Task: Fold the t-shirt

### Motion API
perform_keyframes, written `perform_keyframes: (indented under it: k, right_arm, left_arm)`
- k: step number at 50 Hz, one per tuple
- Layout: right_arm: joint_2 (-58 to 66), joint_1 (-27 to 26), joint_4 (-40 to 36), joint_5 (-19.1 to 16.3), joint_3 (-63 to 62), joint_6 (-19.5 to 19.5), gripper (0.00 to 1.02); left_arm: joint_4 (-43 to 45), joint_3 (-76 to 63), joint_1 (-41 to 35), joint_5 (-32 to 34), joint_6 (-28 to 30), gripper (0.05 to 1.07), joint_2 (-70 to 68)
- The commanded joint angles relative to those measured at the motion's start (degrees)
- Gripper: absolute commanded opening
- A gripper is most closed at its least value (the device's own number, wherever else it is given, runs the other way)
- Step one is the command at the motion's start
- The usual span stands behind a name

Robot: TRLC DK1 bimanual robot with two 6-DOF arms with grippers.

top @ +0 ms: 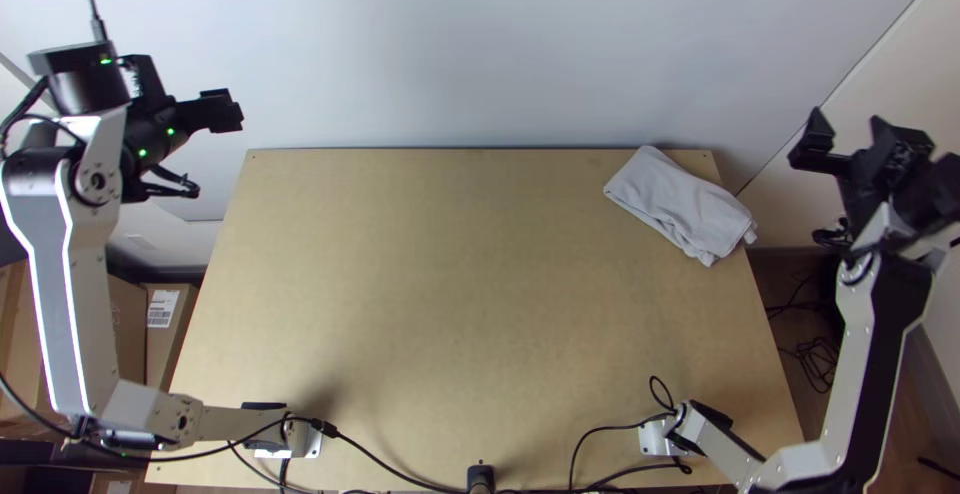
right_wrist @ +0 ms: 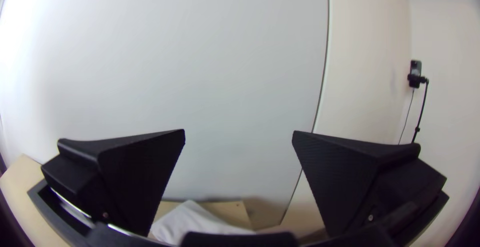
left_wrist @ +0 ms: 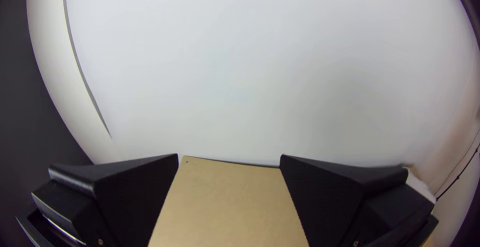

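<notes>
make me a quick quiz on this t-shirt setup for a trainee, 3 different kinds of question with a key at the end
1. Multiple choice: where on the table does the shirt lie?
a) near left corner
b) middle
c) far right corner

2. True or false: there is nothing between the fingers of the left gripper.

3. Fill in one word, open or shut: the right gripper is ____.

Key: 1 c; 2 true; 3 open
</notes>
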Motion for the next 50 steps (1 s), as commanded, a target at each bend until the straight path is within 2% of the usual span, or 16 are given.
perform_keyframes:
  k: [1,4,8,12,18,20,25,28,32,37,39,40,45,48,50]
  right_arm:
    - [-5.7,-1.4,3.5,0.5,-2.0,4.0,0.99]
    - [-9.4,-2.4,10.0,0.5,-4.3,8.1,0.99]
    - [-15.8,-2.7,16.1,0.5,-6.3,12.4,0.99]
    - [-22.7,-2.6,18.8,0.5,-8.9,13.3,0.99]
    - [-34.8,-0.2,26.1,0.4,-20.9,13.5,0.99]
    - [-38.6,1.2,27.4,0.4,-25.8,13.5,0.99]
    - [-44.9,1.7,26.8,0.8,-34.6,17.5,0.99]
    - [-48.5,1.7,26.8,3.4,-39.3,19.2,0.99]
    - [-53.6,1.7,27.5,3.9,-45.9,20.1,0.99]
    - [-64.7,1.8,31.9,3.8,-58.6,18.6,0.99]
    - [-64.9,2.2,40.9,2.9,-64.0,17.2,0.99]
    - [-64.8,2.3,42.2,3.0,-65.3,17.1,0.99]
    - [-64.8,1.2,41.7,3.1,-72.3,16.5,0.99]
    - [-64.8,1.0,41.2,3.0,-77.6,16.9,0.99]
    - [-64.6,1.0,34.0,3.1,-77.6,18.2,0.99]
  left_arm:
    - [0.7,-3.1,-0.2,0.9,-2.6,1.03,-6.5]
    - [3.0,-9.9,-0.3,1.0,-2.6,1.03,-11.5]
    - [12.5,-25.0,-0.6,1.1,-1.8,1.03,-21.7]
    - [24.1,-41.4,-0.9,1.9,0.3,1.03,-32.6]
    - [30.7,-58.1,-0.8,3.5,0.4,1.03,-44.0]
    - [34.0,-64.6,-0.7,3.3,2.1,1.03,-48.1]
    - [50.0,-83.5,-0.4,3.7,4.7,1.03,-61.0]
    - [55.8,-92.3,-1.3,3.9,4.7,1.03,-67.4]
    - [58.3,-100.4,-1.5,4.0,4.2,1.03,-74.0]
    - [60.0,-108.3,-1.9,4.0,3.5,1.03,-80.5]
    - [61.0,-111.3,-1.8,3.7,4.2,1.03,-83.2]
    - [61.8,-113.1,-1.7,3.2,4.7,1.03,-83.5]
    - [61.5,-117.6,-1.4,2.8,4.7,1.03,-83.4]
    - [61.8,-121.3,-0.7,2.6,7.0,1.03,-83.4]
    - [62.4,-123.5,-0.6,3.0,9.6,1.03,-83.4]
